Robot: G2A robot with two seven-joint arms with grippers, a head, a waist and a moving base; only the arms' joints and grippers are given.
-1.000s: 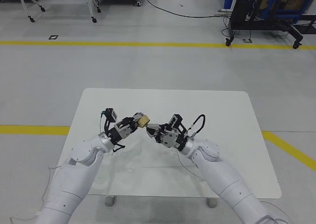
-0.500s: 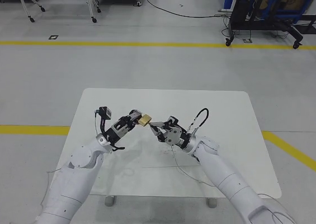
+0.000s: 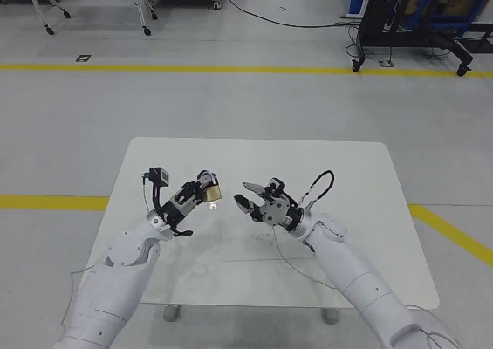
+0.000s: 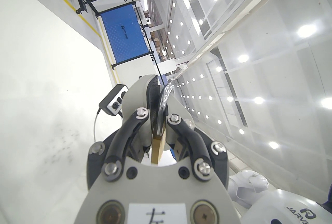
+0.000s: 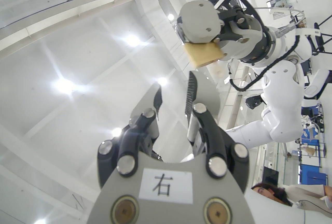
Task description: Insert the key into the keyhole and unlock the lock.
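Note:
My left gripper [image 3: 204, 186] is held above the white table [image 3: 342, 166], shut on a brass padlock [image 3: 213, 189]. In the left wrist view the lock's brass body [image 4: 157, 148] sits between the shut fingers [image 4: 135, 98], with a silvery metal part [image 4: 166, 92] at their tips. My right gripper [image 3: 244, 195] hovers a short way to the right of the lock, open and empty. In the right wrist view its fingers [image 5: 192, 90] stand apart and point at the padlock [image 5: 203, 54] in the left gripper [image 5: 199, 25]. A small pale speck [image 3: 214, 207] shows just below the lock; I cannot tell whether it is the key.
The table's front edge lies under both forearms. A grey floor with yellow lines [image 3: 229, 67] surrounds the table. Dark equipment stands [image 3: 412, 35] are far behind it.
The right gripper has drawn back from the padlock and opened. The left gripper has shifted slightly left with the lock, so a gap has opened between them.

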